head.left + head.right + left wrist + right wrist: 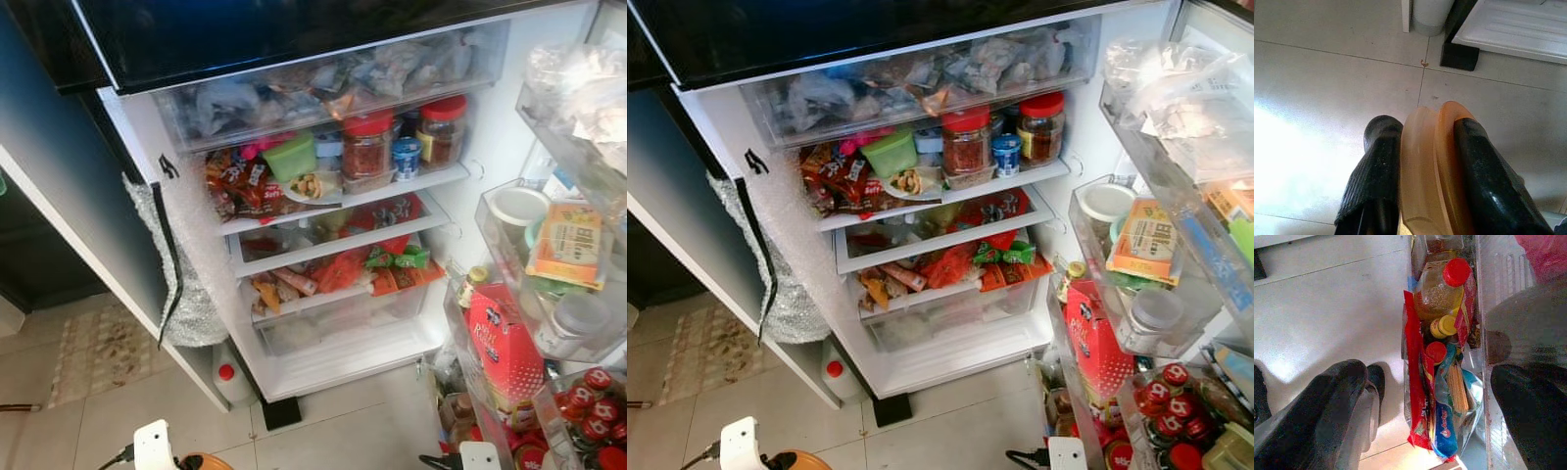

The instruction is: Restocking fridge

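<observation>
My left tool (pixel 1420 161) is clamped on an orange, disc-like item (pixel 1432 166), low over the tiled floor (pixel 1327 73) before the open fridge (pixel 323 352). My right tool (pixel 1425 401) hangs with fingers spread by the door's bottom bin (pixel 1484 308). I'm at the carrying step; next I must lift the item to a shelf with room.

Glossy pale tiles are seen on the floor (pixel 1327 73), and clear plastic forms the fridge drawers (pixel 333 83). A smooth, glossy orange plastic piece (pixel 1430 171) is pinched between the left gripper's (pixel 1425 147) black jaws.
</observation>
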{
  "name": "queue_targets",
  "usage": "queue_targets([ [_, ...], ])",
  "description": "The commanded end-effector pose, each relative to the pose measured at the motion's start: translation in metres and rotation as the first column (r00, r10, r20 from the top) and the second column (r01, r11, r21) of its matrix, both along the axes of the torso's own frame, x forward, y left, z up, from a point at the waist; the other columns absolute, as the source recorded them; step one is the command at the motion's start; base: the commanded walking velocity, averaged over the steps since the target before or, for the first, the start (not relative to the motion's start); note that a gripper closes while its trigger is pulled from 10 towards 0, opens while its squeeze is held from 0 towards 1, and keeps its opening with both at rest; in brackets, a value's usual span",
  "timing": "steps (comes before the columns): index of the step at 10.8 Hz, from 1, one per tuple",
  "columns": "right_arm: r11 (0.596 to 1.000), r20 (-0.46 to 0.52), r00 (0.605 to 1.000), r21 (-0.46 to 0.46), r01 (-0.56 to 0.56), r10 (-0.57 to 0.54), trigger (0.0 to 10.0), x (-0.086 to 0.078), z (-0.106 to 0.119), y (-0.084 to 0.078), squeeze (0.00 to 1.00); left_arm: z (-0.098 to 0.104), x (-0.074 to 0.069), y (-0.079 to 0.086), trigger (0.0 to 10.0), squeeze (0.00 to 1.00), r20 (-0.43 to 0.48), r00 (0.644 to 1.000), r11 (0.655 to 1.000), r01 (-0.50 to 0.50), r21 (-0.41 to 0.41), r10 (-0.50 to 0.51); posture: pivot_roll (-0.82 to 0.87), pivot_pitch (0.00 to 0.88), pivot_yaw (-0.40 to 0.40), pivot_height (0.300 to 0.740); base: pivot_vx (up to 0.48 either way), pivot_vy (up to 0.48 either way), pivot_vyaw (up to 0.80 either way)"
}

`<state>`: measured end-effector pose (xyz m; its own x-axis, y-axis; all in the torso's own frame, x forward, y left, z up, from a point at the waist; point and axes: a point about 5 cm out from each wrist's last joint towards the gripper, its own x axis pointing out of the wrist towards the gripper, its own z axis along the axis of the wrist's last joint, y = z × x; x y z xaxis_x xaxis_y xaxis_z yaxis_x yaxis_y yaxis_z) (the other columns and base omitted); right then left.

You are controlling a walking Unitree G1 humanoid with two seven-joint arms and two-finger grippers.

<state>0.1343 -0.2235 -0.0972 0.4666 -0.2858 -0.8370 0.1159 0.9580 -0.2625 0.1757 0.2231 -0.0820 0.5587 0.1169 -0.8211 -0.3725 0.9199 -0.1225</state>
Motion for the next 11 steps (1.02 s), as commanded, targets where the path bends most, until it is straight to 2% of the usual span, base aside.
queue_targets([
  [1, 1.000, 0.005, 1.000, -0.008, 0.020, -0.020, 10.0, -0.0007, 0.0016, -0.0081, 0.00, -0.0045, -0.0098, 0.0014, 10.0, 0.00, -0.048, 0.999, 1.000, 0.009, -0.006, -0.009, -0.13, 0.014, 0.115, 0.740, 0.000, 0.000, 0.00],
  [6, 1.000, 0.006, 1.000, 0.018, -0.006, 0.006, 10.0, 0.0001, 0.0016, -0.0072, 0.00, -0.0043, -0.0097, 0.0019, 10.0, 0.00, -0.048, 0.999, 1.000, 0.016, 0.004, -0.015, -0.13, 0.016, 0.115, 0.740, 0.000, -0.315, 0.00],
  [11, 0.999, 0.005, 1.000, 0.034, -0.016, 0.016, 10.0, 0.0005, 0.0016, -0.0071, 0.00, -0.0032, -0.0075, 0.0010, 10.0, 0.00, -0.020, 1.000, 1.000, 0.014, -0.008, -0.014, -0.13, 0.015, 0.114, 0.740, 0.000, 0.000, 0.00],
])
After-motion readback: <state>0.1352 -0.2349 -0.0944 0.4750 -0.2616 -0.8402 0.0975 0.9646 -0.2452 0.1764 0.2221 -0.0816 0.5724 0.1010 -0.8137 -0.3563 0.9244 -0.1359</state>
